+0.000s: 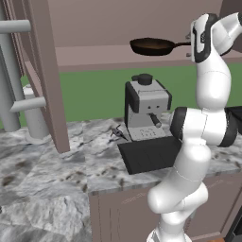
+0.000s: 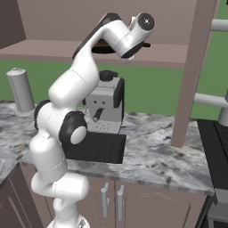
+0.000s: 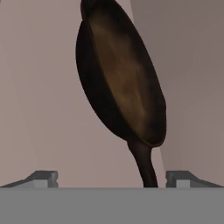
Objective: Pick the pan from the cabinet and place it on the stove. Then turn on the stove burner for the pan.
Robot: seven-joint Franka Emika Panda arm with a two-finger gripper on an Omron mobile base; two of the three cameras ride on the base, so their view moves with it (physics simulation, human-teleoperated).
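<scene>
The pan (image 1: 152, 46) lies flat on the bottom shelf of the open cabinet (image 1: 94, 54), its long handle (image 1: 182, 44) pointing right toward my wrist. In the hand view the pan (image 3: 122, 78) looks rolled on its side, and its handle (image 3: 146, 168) runs down between my finger tips, nearer the right one. My gripper (image 3: 112, 178) is open with its jaws wide on either side of the handle and not touching it. In the right base view my forearm covers most of the pan (image 2: 99, 47). The stove (image 2: 216, 147) shows as a black surface at the far right.
A grey-and-black coffee machine (image 1: 146, 108) stands on the marble counter (image 1: 71, 160) right under the shelf. The open cabinet door (image 2: 196, 67) hangs down between the machine and the stove. A grey canister (image 2: 20, 89) stands at the counter's left.
</scene>
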